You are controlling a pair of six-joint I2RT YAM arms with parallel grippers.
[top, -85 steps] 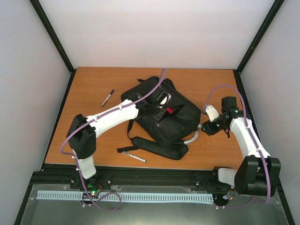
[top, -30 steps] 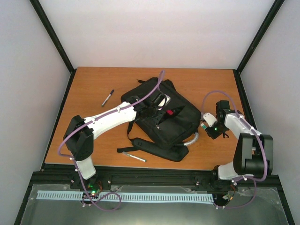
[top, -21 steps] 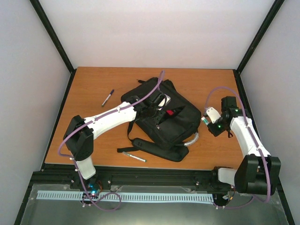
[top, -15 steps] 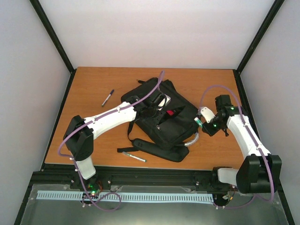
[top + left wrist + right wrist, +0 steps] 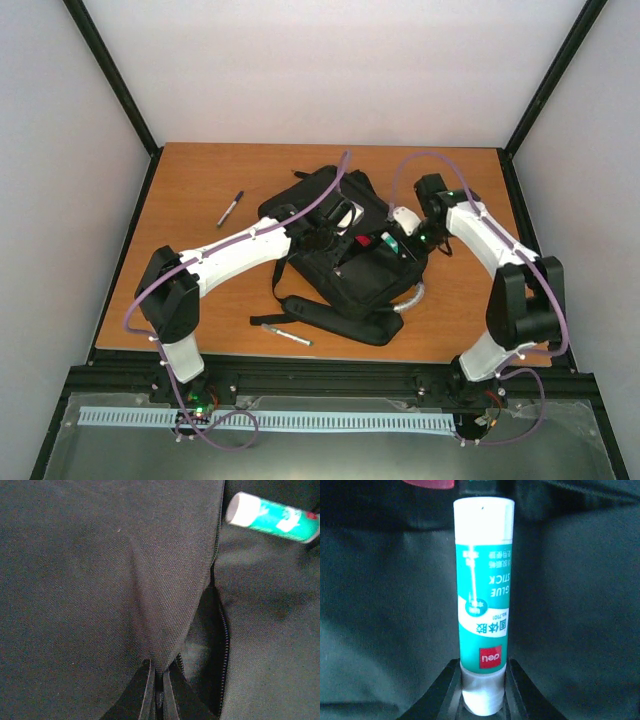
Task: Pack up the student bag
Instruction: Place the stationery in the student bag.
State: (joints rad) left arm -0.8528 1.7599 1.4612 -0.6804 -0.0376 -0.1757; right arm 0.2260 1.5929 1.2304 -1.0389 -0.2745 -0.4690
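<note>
Soft, floppy bag [image 5: 345,278]: left pincer [image 5: 159,690] pinches its pocket flap [image 5: 170,580]; right pincer [image 5: 484,696] grips light glue stick [image 5: 483,595].

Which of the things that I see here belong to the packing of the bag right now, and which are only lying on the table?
In use:
- backpack
- glue stick, held by the right gripper over the backpack
- left gripper, pinching the backpack's fabric beside an open zip

Lying about:
- black pen, left of the backpack
- second pen, near the straps
Both lie untouched on the table.
</note>
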